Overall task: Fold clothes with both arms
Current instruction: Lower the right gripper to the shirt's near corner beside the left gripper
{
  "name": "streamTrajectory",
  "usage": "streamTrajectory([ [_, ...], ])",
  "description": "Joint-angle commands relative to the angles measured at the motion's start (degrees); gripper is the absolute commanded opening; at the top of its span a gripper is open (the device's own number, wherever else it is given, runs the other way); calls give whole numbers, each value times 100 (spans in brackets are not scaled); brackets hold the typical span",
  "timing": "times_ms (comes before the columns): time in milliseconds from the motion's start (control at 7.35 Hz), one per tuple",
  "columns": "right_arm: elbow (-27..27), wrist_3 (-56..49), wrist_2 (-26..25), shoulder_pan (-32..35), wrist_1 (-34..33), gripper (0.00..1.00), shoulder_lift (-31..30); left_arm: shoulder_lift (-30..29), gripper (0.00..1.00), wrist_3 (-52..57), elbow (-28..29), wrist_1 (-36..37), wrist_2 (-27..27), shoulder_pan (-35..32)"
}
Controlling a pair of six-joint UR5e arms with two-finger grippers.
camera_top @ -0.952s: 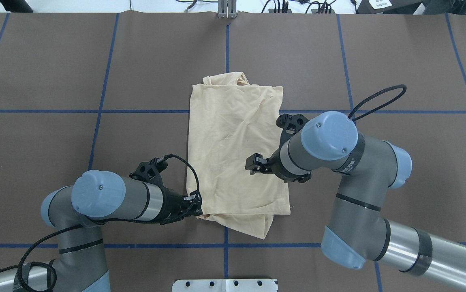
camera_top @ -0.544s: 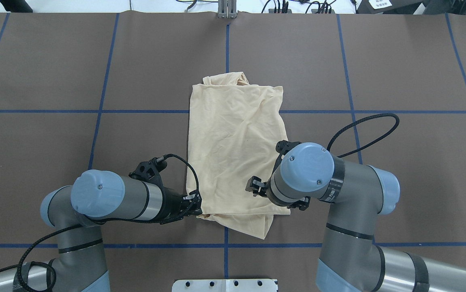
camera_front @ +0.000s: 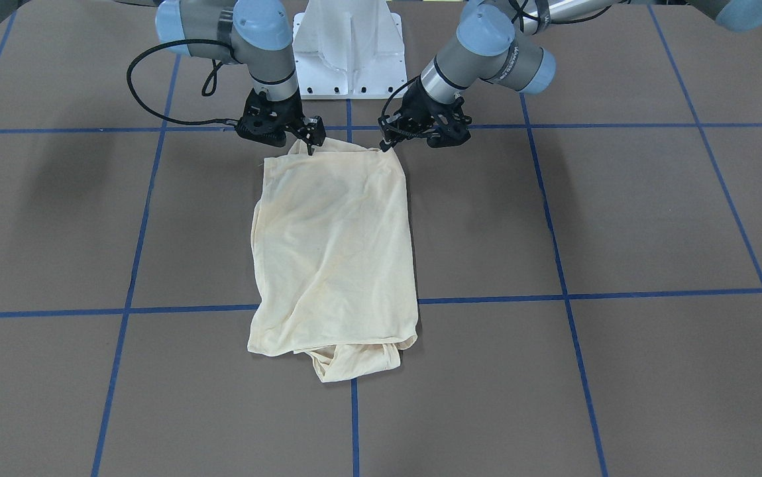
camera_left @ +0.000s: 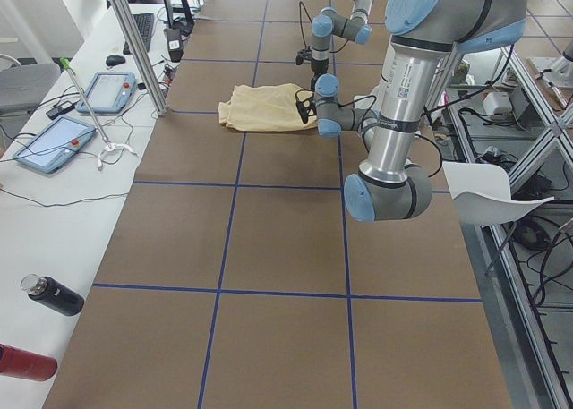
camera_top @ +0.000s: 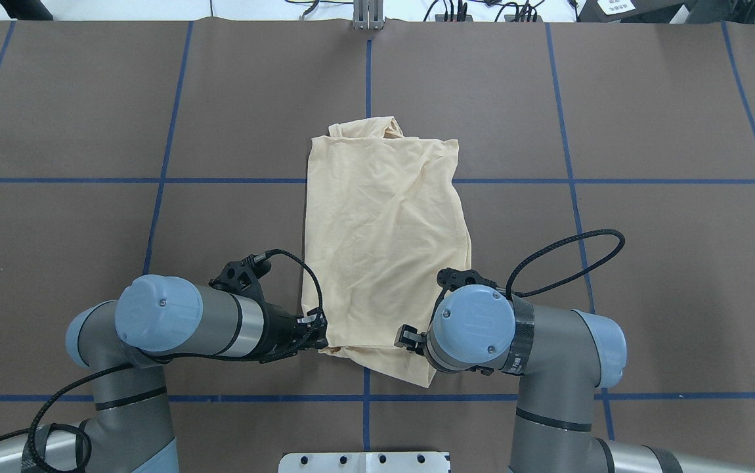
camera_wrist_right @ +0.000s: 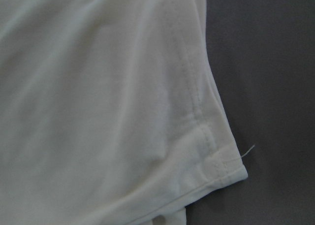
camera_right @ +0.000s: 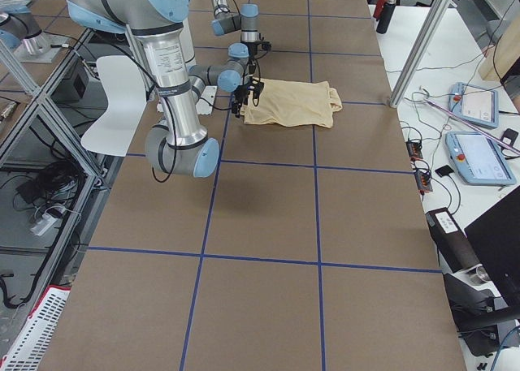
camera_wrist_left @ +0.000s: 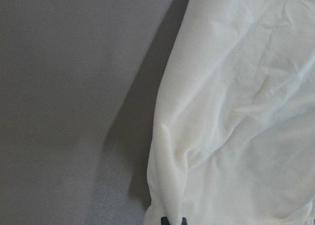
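While it lies lengthwise at the middle of the brown, blue-lined desk point(camera_top: 647, 98), the shirt point(camera_top: 384, 243) is a thin, creased cream-yellow oblong with a stitched hem at its robot-side end. The left arm point(camera_top: 187, 322) reaches in low, its wrist pointing steeply down, with the left jaws clenched on the shirt's robot-side left corner. The right arm point(camera_top: 476, 328) points its wrist steeply down over the opposite corner, its right jaws at the cloth, wide open.
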Motion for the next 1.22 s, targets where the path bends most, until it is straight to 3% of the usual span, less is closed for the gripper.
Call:
streamTrajectory([
  [0, -59, 2, -49, -17, -3, 94, 29, 0, 0, 0, 0, 0, 0, 0],
  [1088, -305, -6, -49, 141, 24, 92, 38, 0, 0, 0, 0, 0, 9, 17],
])
